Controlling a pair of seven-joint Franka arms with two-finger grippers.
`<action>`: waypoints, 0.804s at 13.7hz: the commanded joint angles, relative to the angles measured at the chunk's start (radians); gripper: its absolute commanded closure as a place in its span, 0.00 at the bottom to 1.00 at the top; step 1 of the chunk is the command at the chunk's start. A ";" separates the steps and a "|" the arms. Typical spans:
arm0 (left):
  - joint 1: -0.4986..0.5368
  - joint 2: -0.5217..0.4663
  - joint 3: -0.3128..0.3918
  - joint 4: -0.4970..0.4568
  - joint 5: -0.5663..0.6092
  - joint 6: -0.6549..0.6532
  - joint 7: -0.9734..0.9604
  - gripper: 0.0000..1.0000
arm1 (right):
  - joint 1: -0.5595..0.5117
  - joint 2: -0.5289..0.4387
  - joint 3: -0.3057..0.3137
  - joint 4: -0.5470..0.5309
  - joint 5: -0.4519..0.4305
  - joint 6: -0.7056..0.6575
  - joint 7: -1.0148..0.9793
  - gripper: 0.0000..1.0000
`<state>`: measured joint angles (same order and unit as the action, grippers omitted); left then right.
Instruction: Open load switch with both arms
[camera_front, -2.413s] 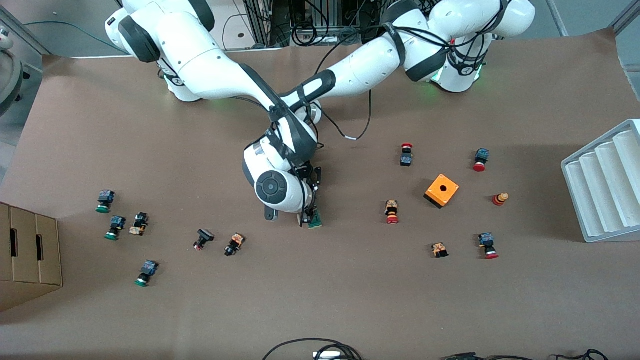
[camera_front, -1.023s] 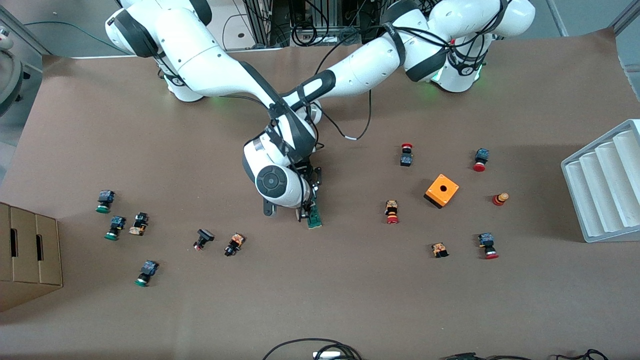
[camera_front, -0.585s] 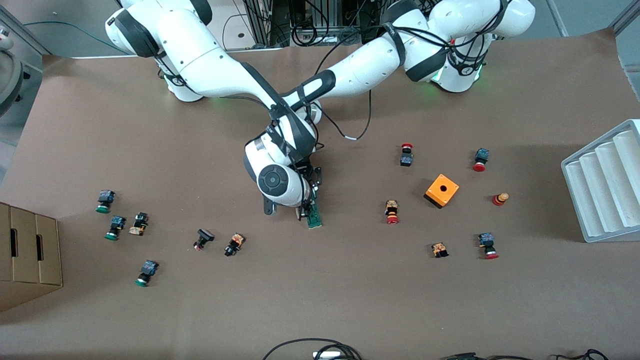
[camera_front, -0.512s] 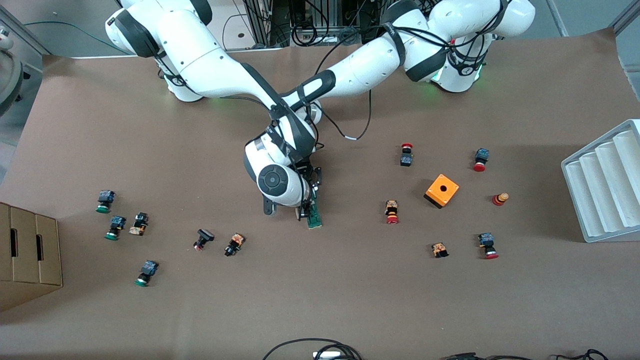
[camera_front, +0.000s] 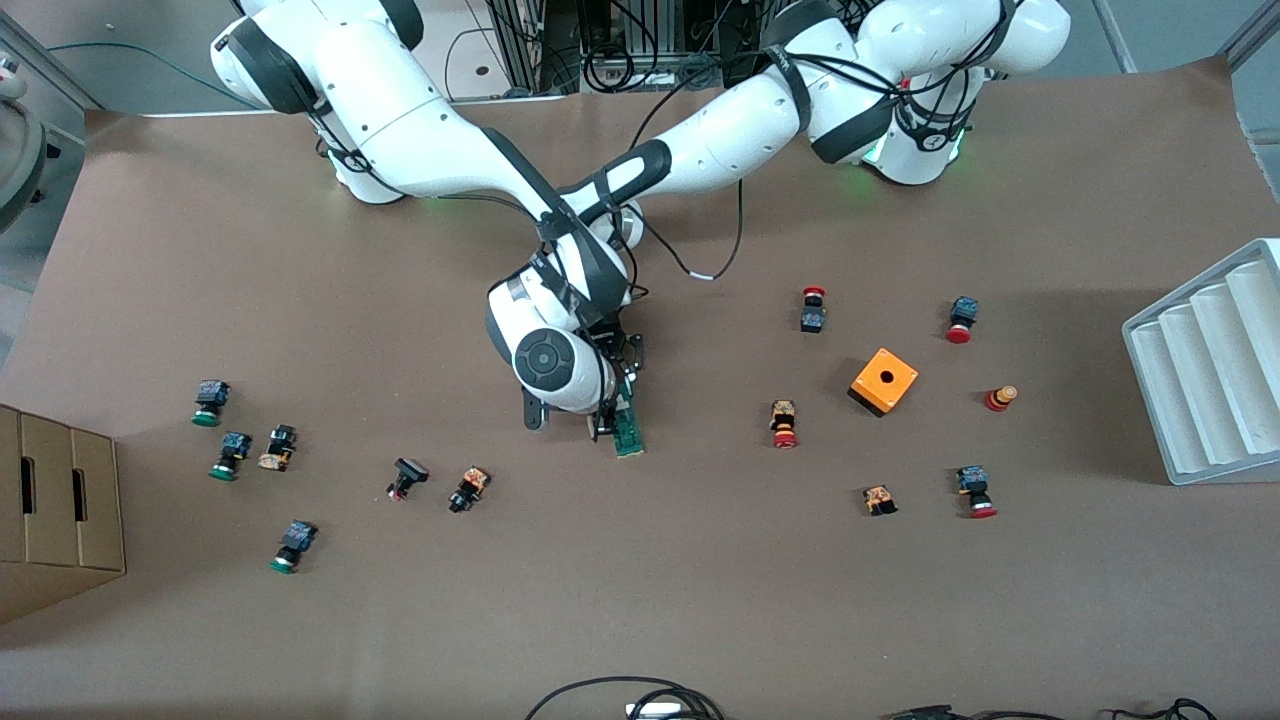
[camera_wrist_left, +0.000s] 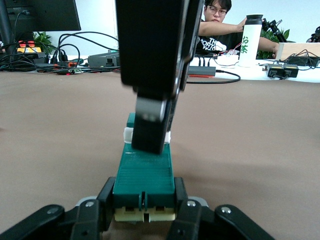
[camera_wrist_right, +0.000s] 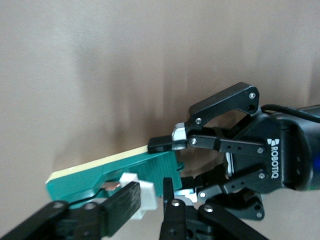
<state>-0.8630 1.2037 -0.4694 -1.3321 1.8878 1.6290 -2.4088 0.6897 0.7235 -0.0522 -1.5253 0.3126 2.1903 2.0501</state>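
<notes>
The load switch (camera_front: 628, 434), a slim dark-green block, lies near the middle of the table with both arms crossed over it. My left gripper (camera_wrist_left: 145, 200) is shut on the end of the green body (camera_wrist_left: 144, 172), one finger on each side. In the front view the left gripper (camera_front: 627, 378) is mostly hidden under the right arm's wrist. My right gripper (camera_wrist_right: 150, 197) is shut on the small white piece (camera_wrist_right: 146, 194) at the side of the switch (camera_wrist_right: 105, 176). Its finger (camera_wrist_left: 149, 125) comes down onto the block in the left wrist view. In the front view the right gripper (camera_front: 606, 425) is at the switch.
An orange square box (camera_front: 884, 381) and several red-capped push buttons (camera_front: 784, 423) lie toward the left arm's end. Green-capped buttons (camera_front: 230, 455) lie toward the right arm's end, by a cardboard box (camera_front: 55, 510). A white ribbed tray (camera_front: 1215, 360) stands at the table's edge.
The right arm's wrist has shifted very slightly over the switch. Both grips and the switch's place look the same.
</notes>
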 joint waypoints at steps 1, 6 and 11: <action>-0.011 0.042 0.000 0.022 -0.001 0.014 -0.003 0.50 | -0.041 -0.058 0.014 0.008 -0.017 -0.042 -0.013 0.70; -0.011 0.042 0.000 0.021 -0.001 0.014 0.000 0.44 | -0.099 -0.137 0.011 0.028 -0.021 -0.115 -0.149 0.23; -0.010 0.025 -0.002 0.028 -0.038 0.017 -0.001 0.00 | -0.199 -0.220 0.009 0.017 -0.026 -0.213 -0.393 0.00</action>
<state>-0.8637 1.2086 -0.4691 -1.3309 1.8830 1.6311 -2.4111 0.5228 0.5458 -0.0530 -1.4920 0.3101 2.0145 1.7279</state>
